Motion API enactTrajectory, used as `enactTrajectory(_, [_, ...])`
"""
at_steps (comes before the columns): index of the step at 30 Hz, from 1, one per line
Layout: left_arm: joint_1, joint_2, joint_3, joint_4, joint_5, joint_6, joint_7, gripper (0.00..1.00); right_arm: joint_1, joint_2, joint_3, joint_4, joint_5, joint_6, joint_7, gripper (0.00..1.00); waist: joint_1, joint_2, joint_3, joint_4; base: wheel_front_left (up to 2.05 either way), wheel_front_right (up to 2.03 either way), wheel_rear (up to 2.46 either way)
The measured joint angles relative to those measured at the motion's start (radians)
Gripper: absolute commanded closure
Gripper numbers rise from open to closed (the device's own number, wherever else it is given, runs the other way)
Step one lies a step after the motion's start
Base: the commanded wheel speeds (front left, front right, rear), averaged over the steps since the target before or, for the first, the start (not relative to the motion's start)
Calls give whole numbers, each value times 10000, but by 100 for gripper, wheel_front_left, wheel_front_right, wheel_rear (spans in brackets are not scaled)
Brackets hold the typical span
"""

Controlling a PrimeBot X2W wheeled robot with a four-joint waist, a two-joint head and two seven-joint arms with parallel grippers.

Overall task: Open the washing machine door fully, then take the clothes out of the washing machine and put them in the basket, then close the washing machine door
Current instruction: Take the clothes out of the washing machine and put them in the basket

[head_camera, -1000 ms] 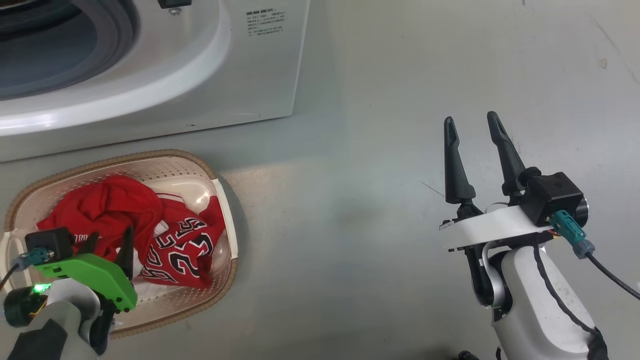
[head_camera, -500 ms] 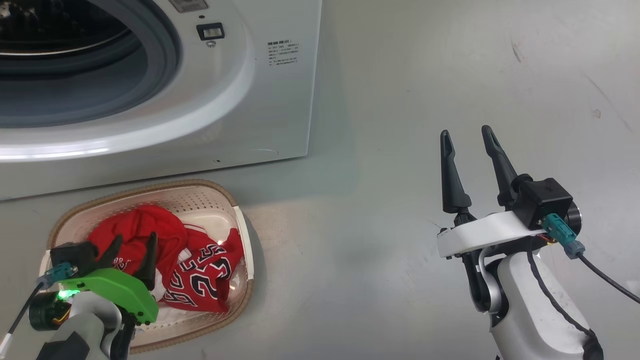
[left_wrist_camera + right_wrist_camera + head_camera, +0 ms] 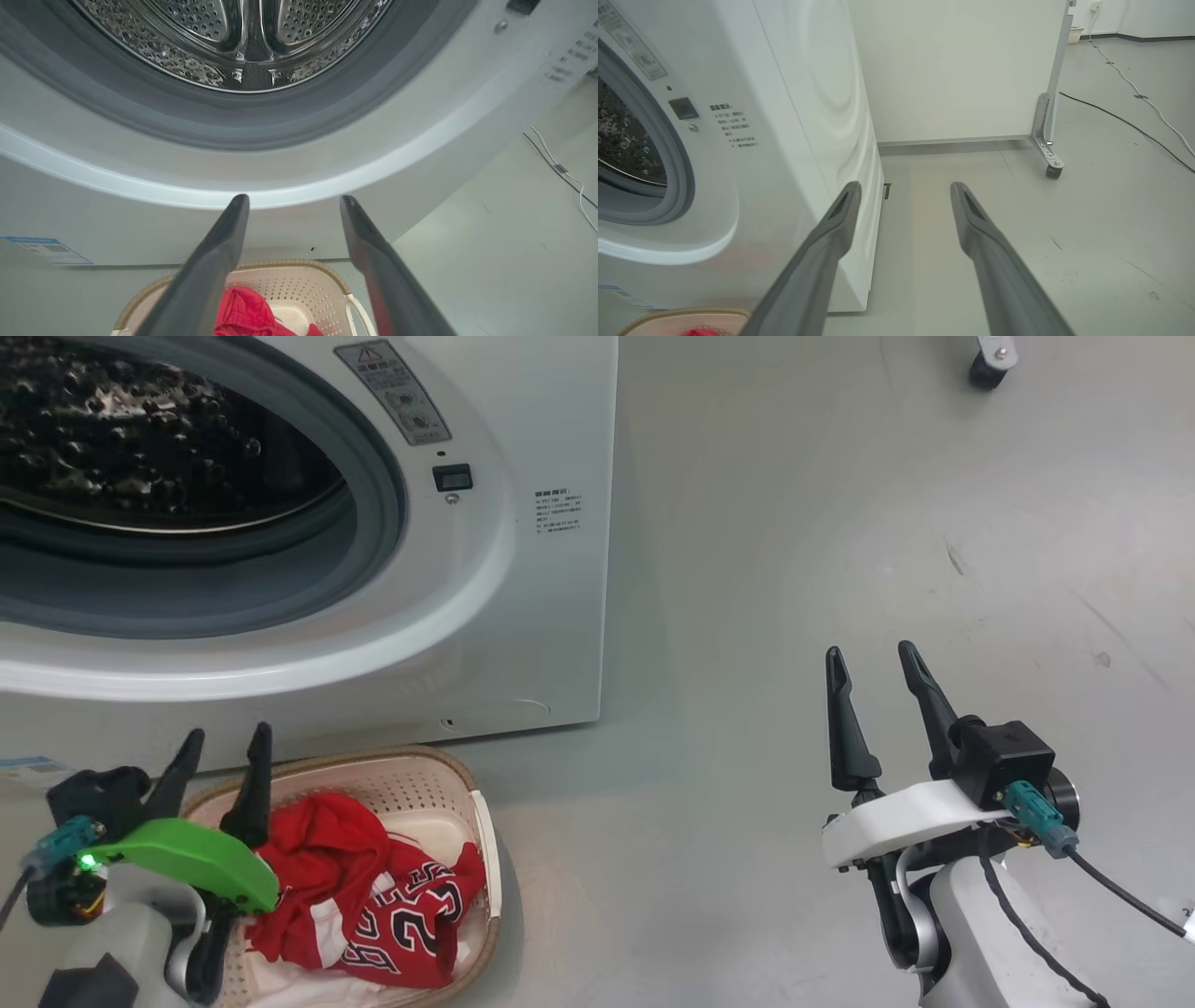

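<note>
- Right, head view: the washing machine (image 3: pixel 551 616) stands with its round mouth bare. The clothes (image 3: pixel 373 905), a crumpled red jersey with white trim and black-and-white numbers, lie inside the basket (image 3: pixel 487 840) on the floor (image 3: pixel 747 569) just in front of it. I judge the unloading done, so closing the door is the step in hand.
- Same view: my left gripper (image 3: pixel 227 733) hovers at the basket's left end, fingers spread wide and holding nothing. My right gripper (image 3: pixel 868 651) hangs over bare floor well off to the right, equally wide and empty.
- Left wrist view: between the left gripper's spread fingers I look up into the drum (image 3: pixel 243 42). It is shiny perforated steel, with nothing red in the part I can see. The basket's brown rim sits below, close against the machine's foot, with a fold of red inside it. A blue sticker (image 3: pixel 42 249) marks the lower front.
- Right wrist view: the right gripper points past the machine's right corner toward a white panel (image 3: pixel 952 70) on a caster (image 3: pixel 1052 170). The latch socket (image 3: pixel 682 108) sits on the mouth's right side, so I reckon the door hinges on the left. I cannot tell how far out it stands.
- Next move, as I see it: swing the left arm out to find the door's edge, push it round in its arc, and press until it catches, keeping clear of the basket.
</note>
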State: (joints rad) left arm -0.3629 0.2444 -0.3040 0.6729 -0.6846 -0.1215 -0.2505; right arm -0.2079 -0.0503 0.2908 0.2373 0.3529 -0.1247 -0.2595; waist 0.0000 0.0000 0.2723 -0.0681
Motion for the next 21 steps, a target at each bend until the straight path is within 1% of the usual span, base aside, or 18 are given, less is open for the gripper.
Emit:
enactTrajectory(6, [507,-27,802,-1026,520,4,-2,0,336,4,-130,69,0,107,0,0,0,0,-759,93,0,0,0])
enactTrajectory(16, [1639,-339,1499,-2550,1430,35,-2,0,797,10,-313,105,-15,353,0,0,0,0,-1805,218,0,0,0])
enactTrajectory(21, [2216,-372,1919,-3279,2105,255,-2,0,875,8,-359,40,-50,443,0,0,0,0,-2132,278,0,0,0])
